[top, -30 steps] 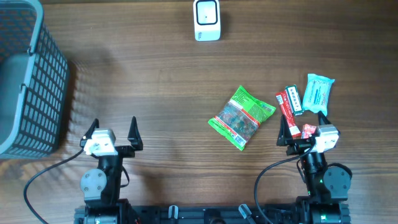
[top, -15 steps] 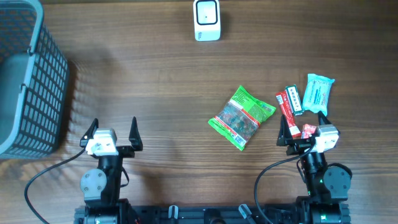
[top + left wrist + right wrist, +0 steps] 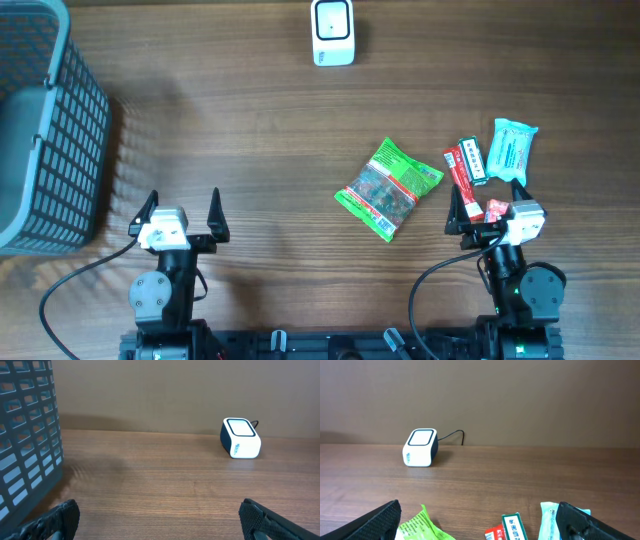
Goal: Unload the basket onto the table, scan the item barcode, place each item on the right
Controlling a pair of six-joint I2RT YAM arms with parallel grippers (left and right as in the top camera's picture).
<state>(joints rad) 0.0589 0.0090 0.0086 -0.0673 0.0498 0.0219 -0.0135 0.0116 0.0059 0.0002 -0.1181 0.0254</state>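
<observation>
Wooden table (image 3: 260, 150) — scanner (image 3: 332, 32) far side, green packet (image 3: 389, 187) mid-right.

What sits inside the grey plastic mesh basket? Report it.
The grey plastic mesh basket shows only a bare grey floor in the overhead view. Its left part lies outside the frame, and in the left wrist view its wall hides the inside.

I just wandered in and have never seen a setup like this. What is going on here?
Two robot arms sit at a wooden table, meant to scan an item's barcode. Nothing is being handled yet: the left gripper and right gripper are both open and empty. A green snack bag, a red pack and a light blue pack lie near the right arm. The white scanner sits at the far edge, a grey basket at left.
</observation>
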